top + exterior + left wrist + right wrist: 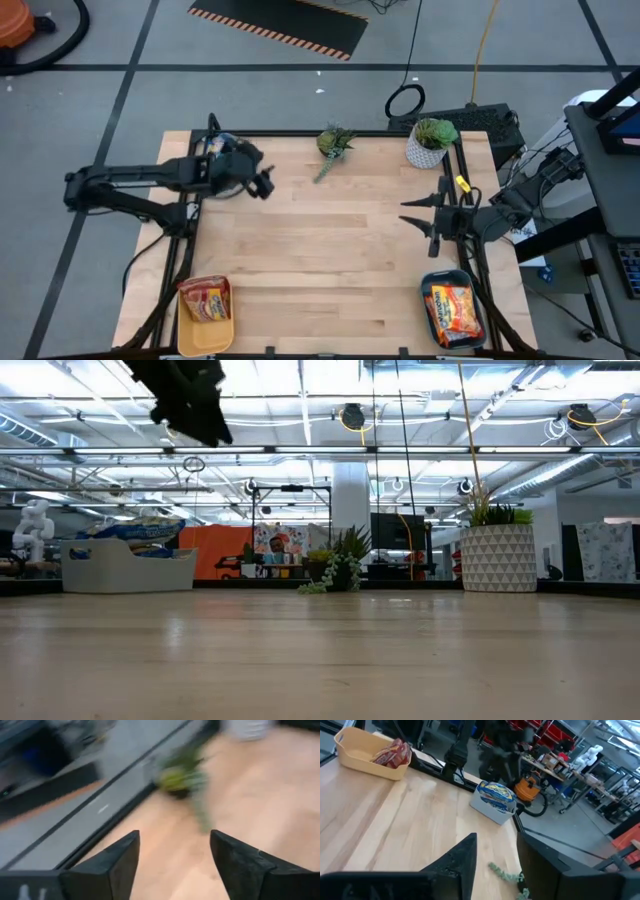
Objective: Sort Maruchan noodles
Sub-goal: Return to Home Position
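Though empty, left tool (174, 835) agape above the table (330, 262).

Light: you get bright, even light from the ceiling strips (300, 405)
Glare: soft sheen on your counter (320, 660)
Blur: left wrist view smears the plant (176, 777)

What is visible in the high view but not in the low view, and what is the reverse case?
Only the high view: the yellow bin with red noodle packets, the blue bin with orange noodle packets, and the open right gripper by the table edge. Only the low view: the room behind the table. Both: the gray bin holding blue noodle packets, the small plant, the white-potted plant and the left gripper raised near that bin.
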`<state>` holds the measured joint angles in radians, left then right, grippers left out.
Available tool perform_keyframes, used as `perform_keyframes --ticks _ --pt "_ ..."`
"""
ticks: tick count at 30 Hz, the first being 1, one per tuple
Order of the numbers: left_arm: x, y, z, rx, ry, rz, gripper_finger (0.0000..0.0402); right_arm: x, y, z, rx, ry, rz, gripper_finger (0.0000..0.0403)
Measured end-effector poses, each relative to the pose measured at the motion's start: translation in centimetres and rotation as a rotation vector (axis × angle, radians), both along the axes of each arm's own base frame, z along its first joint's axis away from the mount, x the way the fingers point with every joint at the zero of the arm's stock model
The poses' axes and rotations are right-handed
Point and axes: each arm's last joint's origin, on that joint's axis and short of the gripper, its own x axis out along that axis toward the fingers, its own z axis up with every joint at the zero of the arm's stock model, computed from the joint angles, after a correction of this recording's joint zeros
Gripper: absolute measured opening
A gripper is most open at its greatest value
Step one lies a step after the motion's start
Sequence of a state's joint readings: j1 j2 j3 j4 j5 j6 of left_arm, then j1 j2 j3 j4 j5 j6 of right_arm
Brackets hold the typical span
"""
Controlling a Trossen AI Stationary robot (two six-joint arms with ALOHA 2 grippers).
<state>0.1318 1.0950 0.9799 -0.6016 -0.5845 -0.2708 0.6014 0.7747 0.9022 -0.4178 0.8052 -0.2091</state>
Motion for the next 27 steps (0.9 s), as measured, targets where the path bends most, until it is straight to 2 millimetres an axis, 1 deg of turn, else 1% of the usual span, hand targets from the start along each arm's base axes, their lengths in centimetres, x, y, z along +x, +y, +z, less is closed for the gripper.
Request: perform_keyframes --ticks 4,9,11,14,15,18,23,27 --pt "0.1 -1.1 -0.2 0.045 -0.09 -0.235 0.0214 -0.5 -0.3 -1.0 0.01 -0.027 0.004 0.0105" --pt "0.0 -1.1 -1.0 0.105 -0.173 -0.424 0.017 -1.4 -0.9 -1.9 0.022 -0.067 0.03 0.0055" --pt "0.2 -1.4 -1.3 0.151 -0.254 -0.559 0.0152 -1.9 -1.1 -2.0 0.041 -0.074 0.063 0.0033" --pt "0.3 -1.9 -2.3 0.221 -0.372 -0.739 0.0128 -2.5 -1.5 -2.2 0.063 -0.09 0.102 0.0006" --pt "0.3 -1.9 -2.7 0.239 -0.399 -0.757 0.0121 -2.7 -1.6 -2.3 0.069 -0.095 0.108 0.0004" --pt "0.2 -1.5 -3.4 0.254 -0.439 -0.738 0.0104 -3.1 -1.9 -2.6 0.075 -0.106 0.106 0.0007" --pt "-0.1 -1.0 -4.9 0.203 -0.42 -0.706 0.0087 -3.5 -2.1 -3.2 0.056 -0.109 0.112 0.0001" --pt "-0.4 -1.3 -6.0 0.183 -0.425 -0.772 0.0079 -3.8 -2.3 -3.5 0.034 -0.112 0.118 0.0001"
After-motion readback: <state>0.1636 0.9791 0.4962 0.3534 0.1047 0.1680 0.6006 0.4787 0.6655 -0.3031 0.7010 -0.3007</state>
